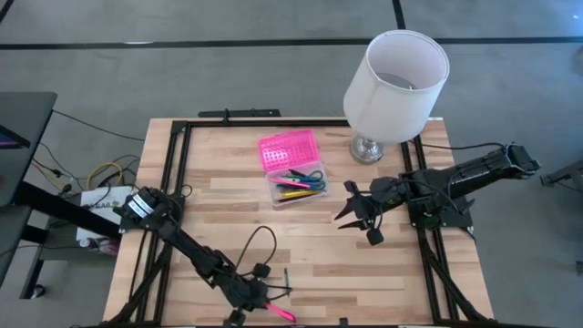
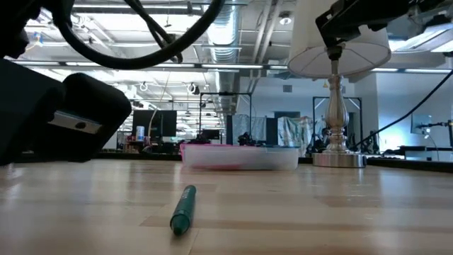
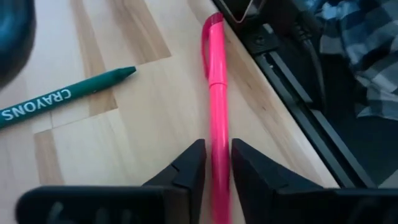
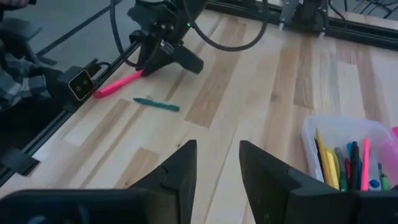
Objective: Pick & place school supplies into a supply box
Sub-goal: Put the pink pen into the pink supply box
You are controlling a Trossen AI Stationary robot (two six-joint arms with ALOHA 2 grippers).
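left tool (image 3: 217,171) closing around the pink pen (image 3: 214,81) at the table's near edge (image 3: 273,118); right tool (image 4: 217,168) released mid-table.

One camera hangs high up and looks straight down on the whole wooden surface (image 1: 364,264). It sees both arms and the white lamp (image 1: 396,77). A low camera sits right on the surface and looks flat across it into the room, very close to the green crayon (image 2: 182,209). The left wrist camera looks down past the left claw (image 3: 216,168), very near the pink pen (image 3: 214,81) and the same crayon. The right wrist camera looks from farther off across the surface. It shares the pink pen, the crayon and the clear box (image 4: 348,155) with the high camera.
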